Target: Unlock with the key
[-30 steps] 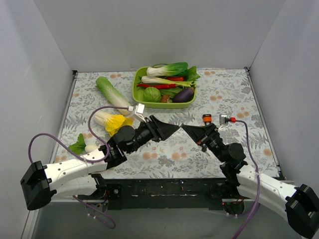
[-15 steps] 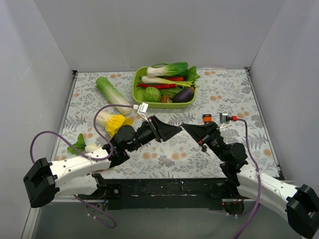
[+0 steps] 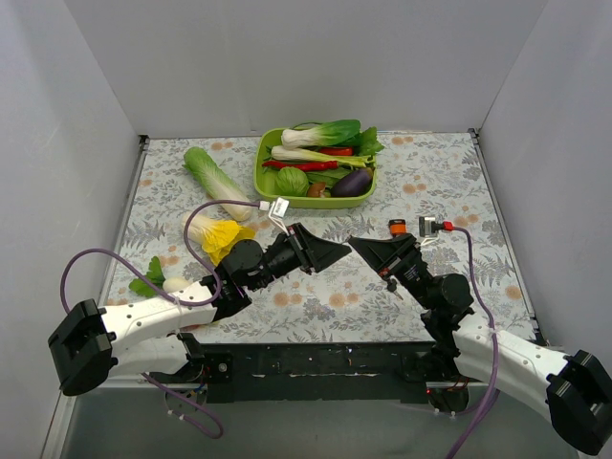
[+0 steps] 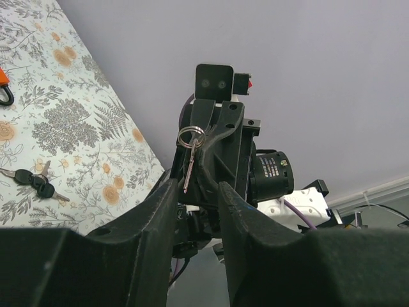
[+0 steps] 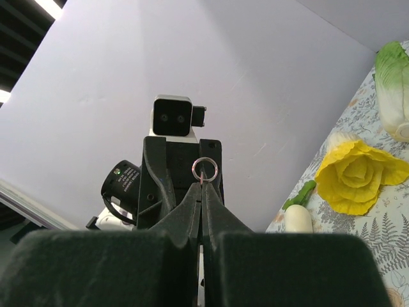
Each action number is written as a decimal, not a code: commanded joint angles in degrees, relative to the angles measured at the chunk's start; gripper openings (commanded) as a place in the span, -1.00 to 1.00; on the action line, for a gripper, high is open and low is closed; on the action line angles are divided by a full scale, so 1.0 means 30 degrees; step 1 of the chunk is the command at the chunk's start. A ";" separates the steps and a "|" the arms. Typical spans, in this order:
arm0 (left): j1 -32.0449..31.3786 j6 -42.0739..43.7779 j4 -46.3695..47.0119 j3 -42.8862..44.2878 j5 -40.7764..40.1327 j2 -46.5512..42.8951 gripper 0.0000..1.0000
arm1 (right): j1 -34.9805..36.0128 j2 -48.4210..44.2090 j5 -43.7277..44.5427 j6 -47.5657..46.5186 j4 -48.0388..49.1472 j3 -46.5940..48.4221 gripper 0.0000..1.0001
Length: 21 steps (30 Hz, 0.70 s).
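My two grippers meet tip to tip above the middle of the table. My right gripper (image 3: 355,245) (image 5: 203,184) is shut on the key, whose metal ring (image 5: 205,169) pokes out above the fingertips. From the left wrist view the key's thin silver blade (image 4: 188,169) hangs from that ring in front of the right fingers. My left gripper (image 3: 341,249) (image 4: 197,190) is open with a narrow gap, just short of the blade, and holds nothing. An orange-and-black padlock (image 3: 397,228) lies on the cloth behind the right gripper.
A small bunch of black-headed keys (image 4: 36,183) lies on the floral cloth near the right arm. A green tray (image 3: 316,202) of vegetables stands at the back. A cabbage (image 3: 215,177), a yellow leafy vegetable (image 3: 218,235) and a small white one (image 3: 172,283) lie at the left.
My left arm has crept right toward the right gripper and its jaws have narrowed. The right gripper has stayed shut on the key in place.
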 commanded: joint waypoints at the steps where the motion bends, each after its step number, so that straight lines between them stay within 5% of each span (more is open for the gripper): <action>1: 0.0092 0.0412 0.0523 -0.0109 -0.0567 -0.0491 -0.42 | -0.0045 0.0066 -0.0167 0.0273 0.1522 0.0371 -0.97; 21: 0.0122 0.0968 0.0788 -0.0461 -0.1711 -0.0784 -0.69 | -0.0045 0.0506 -0.0695 0.0565 0.1668 0.0547 -0.97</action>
